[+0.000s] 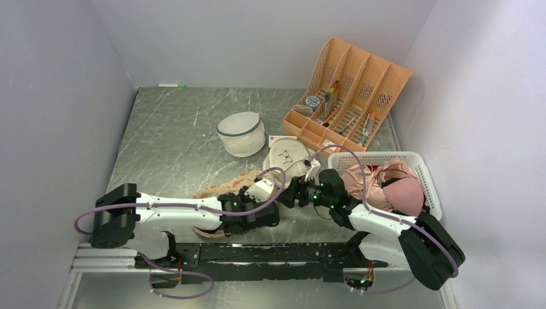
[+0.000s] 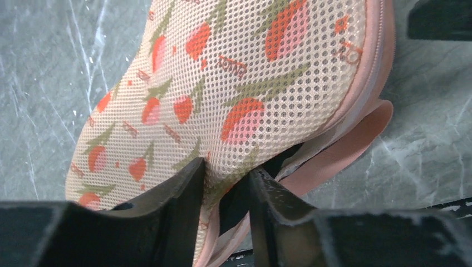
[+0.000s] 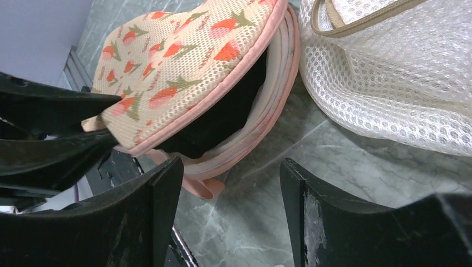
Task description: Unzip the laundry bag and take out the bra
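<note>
Status: zip on the laundry bag (image 3: 183, 61) is open along the edge facing the right arm, with the pink edging parted. The bra (image 3: 222, 119) is inside, showing as a black wedge in the mouth between the printed top panel and the beige lining. None of it is out yet.

Key geometry: the mouth faces the right hand (image 3: 231, 164), with the bra just ahead of its fingers and a bit off to the side. The bag's long axis seems to run roughly left-right across the counter (image 1: 174, 141) (mostly hidden under the left arm from above, so low confidence). The right hand is nearer the bra, so the pull is its job.

Left hand (image 2: 225, 172): fingers sit narrow on either side of the top panel's edge. Mesh is against one finger and there's a dark gap by the other, so I cannot tell if it's a real clamp.

Right hand: fingers well apart with nothing between them, low over bare counter.

My read on the next move: the left lifts the flap and the right goes straight into the mouth. It should grab black fabric only, since the lining and zip edging lie right against it.

Room: the cream mesh bag (image 3: 389, 83) is just beside the mouth and could snag. The white dome bag (image 1: 241, 133), orange organizer (image 1: 348, 96) and laundry basket (image 1: 418, 161) are well apart from the work. The counter is hard marbled grey and looks slick, so I'd expect the bag to slide unless the left pins it.
</note>
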You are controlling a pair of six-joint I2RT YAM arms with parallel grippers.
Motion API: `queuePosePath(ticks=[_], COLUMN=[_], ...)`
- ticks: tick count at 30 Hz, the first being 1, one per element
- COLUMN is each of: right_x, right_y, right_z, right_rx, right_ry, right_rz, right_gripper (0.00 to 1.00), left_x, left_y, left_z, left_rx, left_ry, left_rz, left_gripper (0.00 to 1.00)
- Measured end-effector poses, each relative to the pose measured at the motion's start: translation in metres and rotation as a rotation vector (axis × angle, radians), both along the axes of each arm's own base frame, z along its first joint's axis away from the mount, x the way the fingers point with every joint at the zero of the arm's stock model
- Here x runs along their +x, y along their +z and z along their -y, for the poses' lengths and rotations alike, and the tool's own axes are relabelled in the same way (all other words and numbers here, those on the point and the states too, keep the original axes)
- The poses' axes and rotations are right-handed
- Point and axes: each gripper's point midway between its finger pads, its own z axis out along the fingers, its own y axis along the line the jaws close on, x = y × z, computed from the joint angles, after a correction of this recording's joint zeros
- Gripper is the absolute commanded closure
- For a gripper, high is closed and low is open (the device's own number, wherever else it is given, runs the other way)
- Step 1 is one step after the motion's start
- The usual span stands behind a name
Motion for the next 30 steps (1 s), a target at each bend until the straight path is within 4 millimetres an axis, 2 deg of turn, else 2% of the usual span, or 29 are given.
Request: queuePosePath(ticks=[2, 4, 8, 11, 13, 17, 21, 23, 24, 27, 29, 30], right_x=[0.001, 0.001, -0.001, -0.001, -0.003, -0.011, -0.027, -0.035, -0.038, -0.038, -0.033, -0.03], right_y=[-0.003, -0.004, -0.002, -0.001, -0.002, -0.007, -0.02, -0.027, -0.031, -0.041, -0.04, -0.04], right_z=[-0.003, -0.005, -0.007, -0.007, -0.007, -0.013, -0.028, -0.034, -0.037, -0.039, -0.043, -0.045], right_rx=[-0.005, -0.001, 0.014, 0.016, 0.012, 0.004, -0.023, -0.04, -0.047, -0.061, -0.058, -0.058], right_ry=[0.007, 0.016, 0.025, 0.023, 0.028, 0.053, 0.107, 0.127, 0.135, 0.129, 0.121, 0.117], right_rz=[-0.016, -0.026, -0.037, -0.033, -0.039, -0.059, -0.095, -0.112, -0.122, -0.146, -0.142, -0.14], right_gripper=[0.36, 0.36, 0.35, 0.33, 0.32, 0.31, 0.31, 0.32, 0.32, 0.33, 0.33, 0.34], left_x=[0.001, 0.005, 0.023, 0.052, 0.077, 0.127, 0.161, 0.169, 0.172, 0.174, 0.173, 0.173], left_y=[0.006, 0.011, 0.021, 0.035, 0.047, 0.066, 0.072, 0.07, 0.067, 0.063, 0.063, 0.064], left_z=[0.001, -0.001, -0.011, -0.03, -0.048, -0.098, -0.156, -0.181, -0.196, -0.225, -0.232, -0.234], left_rx=[-0.02, -0.033, -0.05, -0.078, -0.115, -0.206, -0.261, -0.292, -0.318, -0.372, -0.392, -0.395], left_ry=[0.001, 0.011, 0.083, 0.184, 0.264, 0.447, 0.656, 0.733, 0.773, 0.835, 0.842, 0.836], left_rz=[0.011, 0.022, 0.042, 0.06, 0.068, 0.089, 0.082, 0.064, 0.042, -0.001, -0.016, -0.017], left_gripper=[0.78, 0.9, 0.91, 0.88, 0.84, 0.8, 0.74, 0.71, 0.65, 0.31, 0.08, 0.02])
